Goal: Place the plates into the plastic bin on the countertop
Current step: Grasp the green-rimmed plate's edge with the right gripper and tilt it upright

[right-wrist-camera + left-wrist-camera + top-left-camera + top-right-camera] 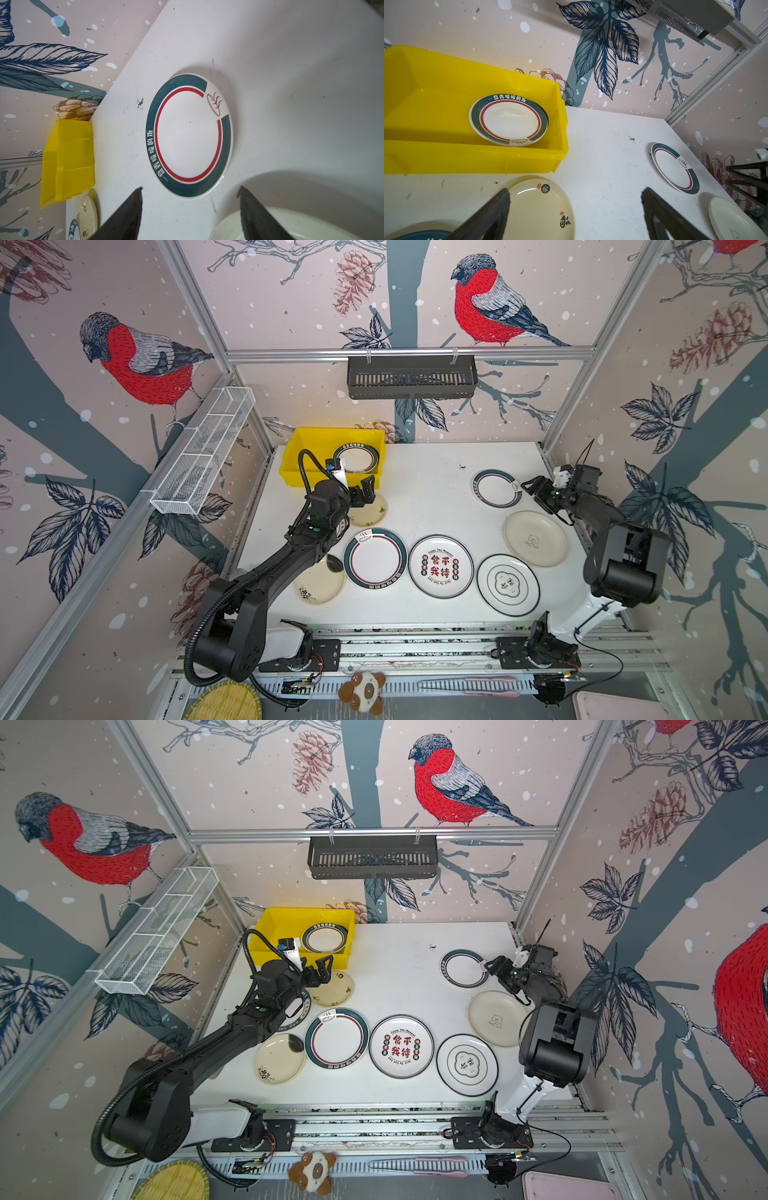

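The yellow bin (332, 437) is sitting at the far left of the white tabletop (428, 497). One green-rimmed plate (356, 459) is lying inside it, at its right end.

The left arm (291, 556) is reaching out just in front of the bin. Its jaws are standing wide apart and holding nothing. They are hanging over the edge of a small cream plate (372, 512).

The right arm (598, 506) is reaching toward a far plate (496, 488) with a green rim on the right side of the tabletop. Its jaws are spread too and are holding nothing. Their tips are sitting right by the plate's right edge.

A big cream plate (536, 538) is lying beside the right arm.

Four more plates are lying in a row on the near side. From left to right they are a spotted cream plate (319, 583), a wide green plate (375, 558), a red-writing plate (440, 566) and a thin-rimmed plate (508, 585).
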### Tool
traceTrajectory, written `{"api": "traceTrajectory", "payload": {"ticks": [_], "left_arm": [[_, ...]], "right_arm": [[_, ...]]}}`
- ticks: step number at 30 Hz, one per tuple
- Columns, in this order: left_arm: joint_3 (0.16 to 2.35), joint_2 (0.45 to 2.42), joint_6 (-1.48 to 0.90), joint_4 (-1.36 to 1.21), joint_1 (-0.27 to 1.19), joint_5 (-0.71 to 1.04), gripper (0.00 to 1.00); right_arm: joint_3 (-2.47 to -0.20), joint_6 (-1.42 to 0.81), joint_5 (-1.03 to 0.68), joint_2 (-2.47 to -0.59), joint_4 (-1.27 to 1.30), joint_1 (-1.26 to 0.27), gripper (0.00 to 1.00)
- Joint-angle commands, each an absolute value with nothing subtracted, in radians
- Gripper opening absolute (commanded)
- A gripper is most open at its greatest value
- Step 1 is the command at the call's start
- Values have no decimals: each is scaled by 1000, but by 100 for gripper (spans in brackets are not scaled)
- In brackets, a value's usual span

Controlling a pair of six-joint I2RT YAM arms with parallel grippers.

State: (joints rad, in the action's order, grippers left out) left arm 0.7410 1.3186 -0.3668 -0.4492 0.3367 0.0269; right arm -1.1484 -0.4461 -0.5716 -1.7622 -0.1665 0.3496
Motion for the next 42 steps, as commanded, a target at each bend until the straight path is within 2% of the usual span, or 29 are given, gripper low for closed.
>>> {"api": "traceTrajectory", "payload": {"ticks": [1,8,12,16,21,42], "left_arm": [[733,1306,-387,-531,336,54,97],[758,1318,-392,-504,336,67,97],[762,1321,-394,-502,336,77,97],[765,1324,-397,-506,336,87,97],[786,1346,-399,-489,337,95,97],[795,1342,-403,-470,336,83,97]], "right_arm": [[-1206,-427,-525,-1816,-210,334,68],[-1289,-390,-433,-1917,-247,304,67],[-1325,-372,-414,-1973,-260,302,60],[-1349,-343,-390,-2015,-272,299,58],[-1352,-354,-499,-2057,-234,304,50],[-1370,-388,-533,-2121,-175,291,32]]}}
